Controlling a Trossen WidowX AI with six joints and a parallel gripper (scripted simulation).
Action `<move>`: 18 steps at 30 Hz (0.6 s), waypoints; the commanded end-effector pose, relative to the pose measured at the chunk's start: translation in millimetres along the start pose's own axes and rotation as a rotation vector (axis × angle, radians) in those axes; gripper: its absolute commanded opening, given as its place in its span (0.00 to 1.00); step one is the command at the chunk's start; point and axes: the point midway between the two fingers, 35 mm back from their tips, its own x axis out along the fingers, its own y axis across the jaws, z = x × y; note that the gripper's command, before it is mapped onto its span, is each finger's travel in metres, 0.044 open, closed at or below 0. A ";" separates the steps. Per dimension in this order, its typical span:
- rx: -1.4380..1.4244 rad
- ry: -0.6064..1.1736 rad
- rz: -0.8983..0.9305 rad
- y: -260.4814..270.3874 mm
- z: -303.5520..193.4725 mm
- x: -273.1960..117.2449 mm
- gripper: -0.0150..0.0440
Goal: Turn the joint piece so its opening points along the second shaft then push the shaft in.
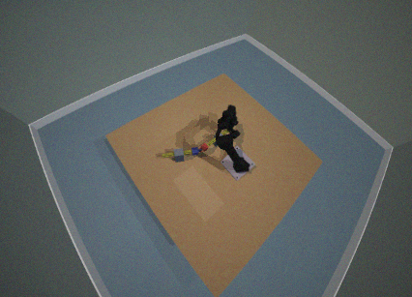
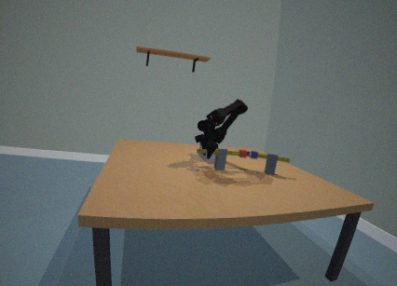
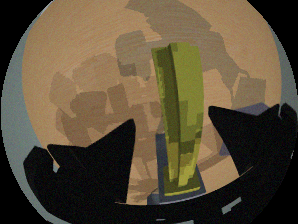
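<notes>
My gripper (image 1: 223,133) (image 2: 209,156) (image 3: 173,116) stands spread around the second shaft (image 1: 212,142) (image 2: 231,153) (image 3: 186,100), held up by its block (image 2: 221,159) (image 3: 201,187), probably so I can withdraw without dragging it.

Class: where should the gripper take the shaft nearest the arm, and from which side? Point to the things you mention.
Probably its free end, beyond the block (image 2: 221,159): the yellow shaft (image 3: 187,95) juts out long, narrow and raised there. Come from above, fingers astride its long sides.

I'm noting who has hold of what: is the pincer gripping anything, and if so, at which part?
Nothing is held; the pincer is open, its jaws apart on either side of the yellow shaft.
</notes>
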 end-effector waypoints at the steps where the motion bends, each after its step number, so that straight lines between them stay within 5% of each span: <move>1: -0.002 0.000 -0.001 0.1 0.0 -0.1 1.00; 18: 0.001 0.005 0.001 -0.6 0.1 -39.2 1.00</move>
